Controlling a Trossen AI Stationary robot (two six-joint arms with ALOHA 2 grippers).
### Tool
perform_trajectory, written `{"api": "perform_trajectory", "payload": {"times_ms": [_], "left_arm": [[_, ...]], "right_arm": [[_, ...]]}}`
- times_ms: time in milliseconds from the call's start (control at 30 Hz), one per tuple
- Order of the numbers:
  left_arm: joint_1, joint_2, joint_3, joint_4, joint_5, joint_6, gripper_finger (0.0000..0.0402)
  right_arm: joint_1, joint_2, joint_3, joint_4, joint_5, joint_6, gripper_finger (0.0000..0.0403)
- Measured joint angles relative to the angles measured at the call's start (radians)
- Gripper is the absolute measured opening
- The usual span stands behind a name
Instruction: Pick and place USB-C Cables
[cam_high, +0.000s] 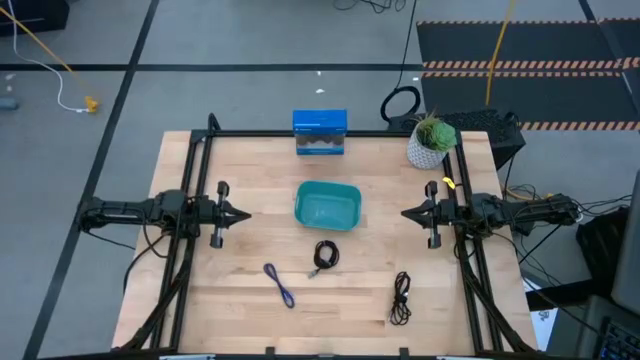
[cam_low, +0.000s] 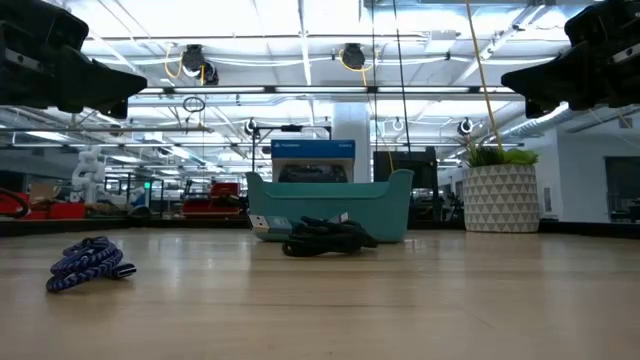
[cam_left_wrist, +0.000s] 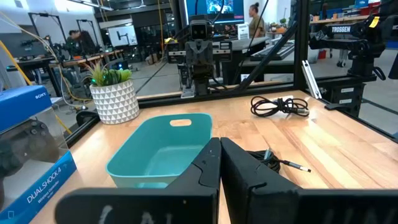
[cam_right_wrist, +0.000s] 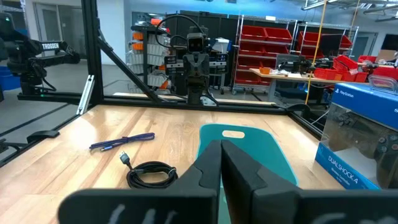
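Observation:
Three small cable bundles lie flat on the wooden table near its near edge: a blue-purple one (cam_high: 279, 285) (cam_low: 88, 262) (cam_right_wrist: 122, 142), a round black coil (cam_high: 325, 256) (cam_low: 326, 238) (cam_right_wrist: 152, 173), and an elongated black one (cam_high: 401, 298) (cam_left_wrist: 280, 106). The empty teal bin (cam_high: 327, 205) (cam_left_wrist: 160, 152) (cam_right_wrist: 249, 149) stands in the table's middle, just beyond the coil. My left gripper (cam_high: 245, 213) (cam_left_wrist: 220, 144) waits shut at the left side. My right gripper (cam_high: 407, 213) (cam_right_wrist: 221, 146) waits shut at the right side. Both hover above the table, pointing at the bin.
A blue DualShock box (cam_high: 320, 132) stands at the far edge behind the bin. A potted plant in a white pot (cam_high: 432, 143) sits at the far right corner. Black frame rails (cam_high: 190, 180) run along the left and right sides. Bare wood lies between the cables.

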Motion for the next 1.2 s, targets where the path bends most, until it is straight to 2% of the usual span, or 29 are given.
{"api": "perform_trajectory", "payload": {"times_ms": [1200], "left_arm": [[0.000, 0.000, 0.000, 0.000, 0.000, 0.000, 0.0008]], "right_arm": [[0.000, 0.000, 0.000, 0.039, 0.000, 0.004, 0.0004]]}}
